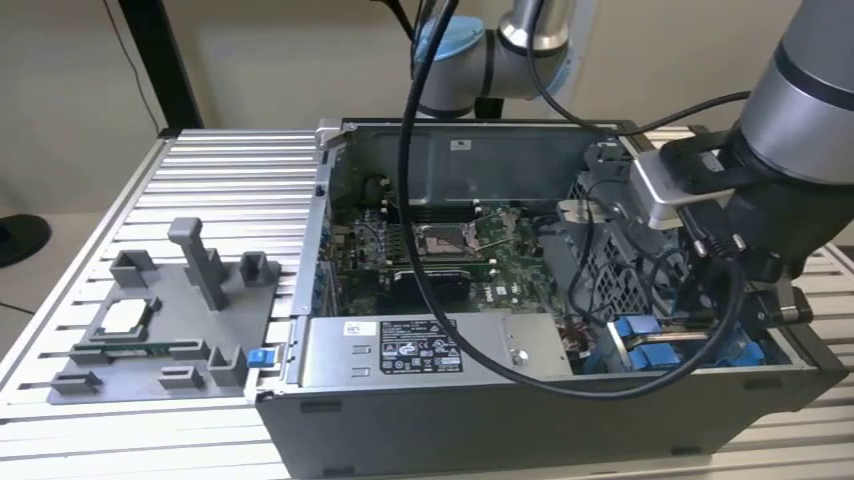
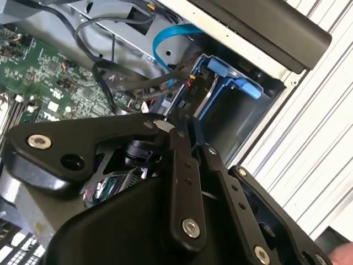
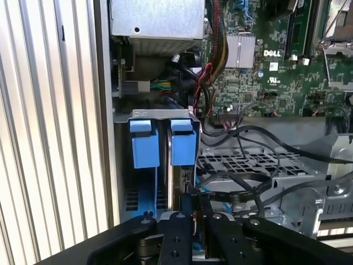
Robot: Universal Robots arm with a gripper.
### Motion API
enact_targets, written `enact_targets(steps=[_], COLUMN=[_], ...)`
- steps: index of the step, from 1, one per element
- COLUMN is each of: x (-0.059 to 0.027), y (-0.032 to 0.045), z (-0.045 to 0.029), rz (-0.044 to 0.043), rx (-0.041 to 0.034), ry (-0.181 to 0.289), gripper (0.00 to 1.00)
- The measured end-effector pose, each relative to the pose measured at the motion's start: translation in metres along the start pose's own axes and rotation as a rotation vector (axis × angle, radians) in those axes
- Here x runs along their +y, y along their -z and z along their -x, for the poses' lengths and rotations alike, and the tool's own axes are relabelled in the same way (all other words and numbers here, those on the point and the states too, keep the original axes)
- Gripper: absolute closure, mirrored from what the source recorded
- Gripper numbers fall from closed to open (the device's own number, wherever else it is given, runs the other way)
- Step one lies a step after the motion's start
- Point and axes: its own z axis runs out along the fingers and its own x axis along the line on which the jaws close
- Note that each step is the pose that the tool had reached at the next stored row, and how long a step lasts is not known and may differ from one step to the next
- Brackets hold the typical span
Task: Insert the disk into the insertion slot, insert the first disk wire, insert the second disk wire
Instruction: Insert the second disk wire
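Jaws [image 3: 196,218] of matte black metal are sitting nearly closed over the disk [image 3: 179,165], gripping nothing clearly, while its glossy blue plastic frame is standing upright in the grey steel computer case [image 1: 534,410] slot.

The arm [image 1: 814,90] is a thick silver-grey tube ending in dark, near-black wrist housing. A second joint [image 1: 461,55] wears a pale blue cap over a silver tube. Glossy black cables [image 1: 441,300] hang from the arm in long loops. A light grey box [image 1: 661,190] is bolted at the wrist. The gripper [image 2: 190,165] is matte black, built of flat linked bars pinned with silver screws [image 2: 191,228].
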Motion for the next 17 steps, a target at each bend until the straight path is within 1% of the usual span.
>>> enact_targets(steps=[5,8,11,14,17], x=[-0.0047,-0.0047,-0.0045,-0.0041,-0.0038], y=[-0.0090,-0.0141,-0.0157,-0.0179,-0.0188], z=[-0.0011,-0.0016,-0.0017,-0.0017,-0.0002], rz=[-0.0007,-0.0024,-0.0053,-0.0122,-0.0133], rx=[0.0000,-0.0001,-0.0001,-0.0004,-0.0008], ry=[0.000,0.000,0.001,0.002,0.002], gripper=[1.00,1.00,1.00,1.00,1.00])
